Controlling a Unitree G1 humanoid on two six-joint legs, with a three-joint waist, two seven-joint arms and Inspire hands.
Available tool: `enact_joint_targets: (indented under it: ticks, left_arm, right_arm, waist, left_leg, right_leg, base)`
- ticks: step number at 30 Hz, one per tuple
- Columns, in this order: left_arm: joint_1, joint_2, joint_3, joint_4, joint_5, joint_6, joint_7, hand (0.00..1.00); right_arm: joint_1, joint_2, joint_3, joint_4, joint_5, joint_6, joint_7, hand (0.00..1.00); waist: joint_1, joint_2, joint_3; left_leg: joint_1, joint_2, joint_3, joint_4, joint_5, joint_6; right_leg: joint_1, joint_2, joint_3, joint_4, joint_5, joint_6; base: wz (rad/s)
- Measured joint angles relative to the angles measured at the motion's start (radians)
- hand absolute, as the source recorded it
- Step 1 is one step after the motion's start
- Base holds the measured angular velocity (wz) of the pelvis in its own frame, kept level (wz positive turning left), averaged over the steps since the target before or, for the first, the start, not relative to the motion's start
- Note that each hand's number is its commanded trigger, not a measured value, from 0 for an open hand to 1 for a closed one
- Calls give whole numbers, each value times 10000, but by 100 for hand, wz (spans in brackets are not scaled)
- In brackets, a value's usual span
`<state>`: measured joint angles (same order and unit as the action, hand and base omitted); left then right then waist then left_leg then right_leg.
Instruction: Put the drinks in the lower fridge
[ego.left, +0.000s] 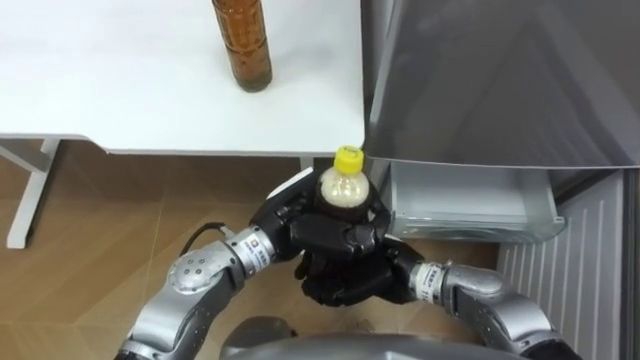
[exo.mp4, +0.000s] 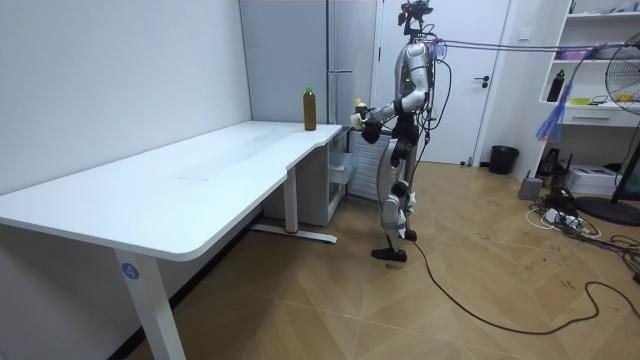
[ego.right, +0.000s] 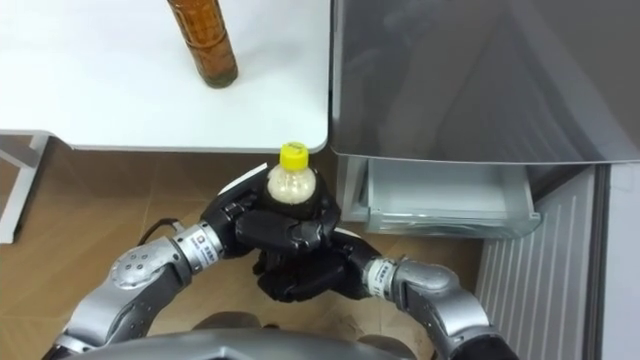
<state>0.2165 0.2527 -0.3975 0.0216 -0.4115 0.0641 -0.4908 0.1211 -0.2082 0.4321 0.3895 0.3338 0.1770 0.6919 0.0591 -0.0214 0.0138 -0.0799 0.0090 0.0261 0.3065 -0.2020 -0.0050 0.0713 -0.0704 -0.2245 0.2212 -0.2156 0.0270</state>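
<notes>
A small bottle (ego.left: 346, 188) with a yellow cap and dark brown drink stands upright between my two hands, in front of my chest. My left hand (ego.left: 288, 216) wraps its fingers round the bottle's side. My right hand (ego.left: 345, 280) curls round its base from below. A tall brown drink bottle (ego.left: 243, 45) stands on the white table (ego.left: 120, 90) near its right edge. The grey fridge (ego.left: 500, 80) is to my right, with a pale lower drawer (ego.left: 465, 205) standing out below it. In the room view I stand at the table's far end by the fridge (exo.mp4: 350, 60).
The table's corner (ego.left: 350, 150) lies just beyond the held bottle. Wooden floor (ego.left: 120, 240) shows under the table, with a white table leg (ego.left: 30, 195) at the left. A white ribbed panel (ego.left: 570, 260) sits right of the drawer.
</notes>
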Motion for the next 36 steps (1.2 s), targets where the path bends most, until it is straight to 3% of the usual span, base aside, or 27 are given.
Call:
enact_joint_targets:
  ticks: [11, 18, 31, 36]
  left_arm:
    - [-73, -135, -16, -338, -84, -4, 485, 0]
    - [-114, -345, 27, -482, -86, -121, 701, 0]
    - [-254, -408, 28, -494, -87, -273, 688, 0]
    - [-308, -430, 209, -1158, -87, -271, 720, 0]
  right_arm:
    - [123, 71, 273, -14, 1157, -9, 205, 100]
    - [124, 99, 314, -14, 1483, -9, 383, 100]
    - [99, 126, 256, -14, 1539, -9, 714, 100]
    - [19, 170, 267, -23, 1946, -30, 1066, 100]
  waist:
    - [-12, 121, -47]
    - [-2, 188, -30]
    - [8, 175, 35]
    - [8, 129, 64]
  left_leg:
    - [-36, -8, -17, 4, -1, 0]
    - [9, -9, -7, -30, 0, 1]
    - [-14, -6, 1, 9, 0, 1]
    - [-19, 6, 26, 33, -1, 1]
  right_leg:
    - [-25, 2, -8, -2, 1, 2]
    - [3, 1, 4, -4, 1, 2]
    - [-3, 2, 18, -1, 1, 2]
    - [-6, 8, 21, -2, 1, 2]
  base:
    - [0]
    - [0]
    - [0]
    - [0]
